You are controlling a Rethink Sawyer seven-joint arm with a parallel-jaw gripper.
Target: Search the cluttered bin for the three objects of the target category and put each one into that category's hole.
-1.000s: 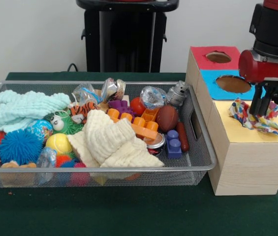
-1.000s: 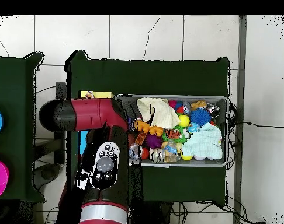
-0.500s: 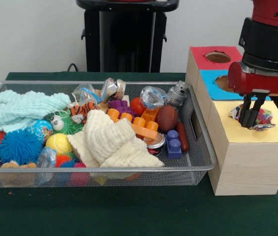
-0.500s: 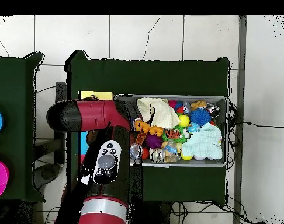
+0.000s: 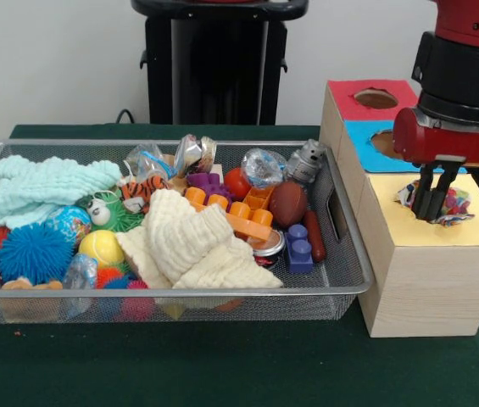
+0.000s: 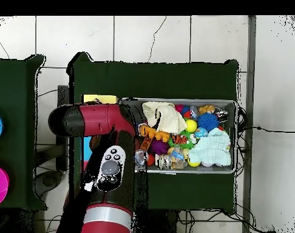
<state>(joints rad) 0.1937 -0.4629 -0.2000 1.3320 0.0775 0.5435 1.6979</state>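
Your gripper (image 5: 430, 212) is pushing down on a patterned bundle (image 5: 453, 206) pressed into the yellow hole (image 5: 432, 217), just beside the basket's (image 5: 341, 287) rim at the table's edge.

— What colours am I seeing?
— Silver mesh bin (image 5: 341, 254), cream cloth (image 5: 192, 246), mint cloth (image 5: 40, 188). White bundle (image 5: 451, 206) patched red, blue, yellow, green, on my box's yellow face (image 5: 468, 233).

Front view: wire-mesh bin (image 5: 345, 288) left of wooden box (image 5: 430, 284), touching; patchwork bundle (image 5: 453, 205) in box's nearest hole; gripper (image 5: 429, 214) on it.
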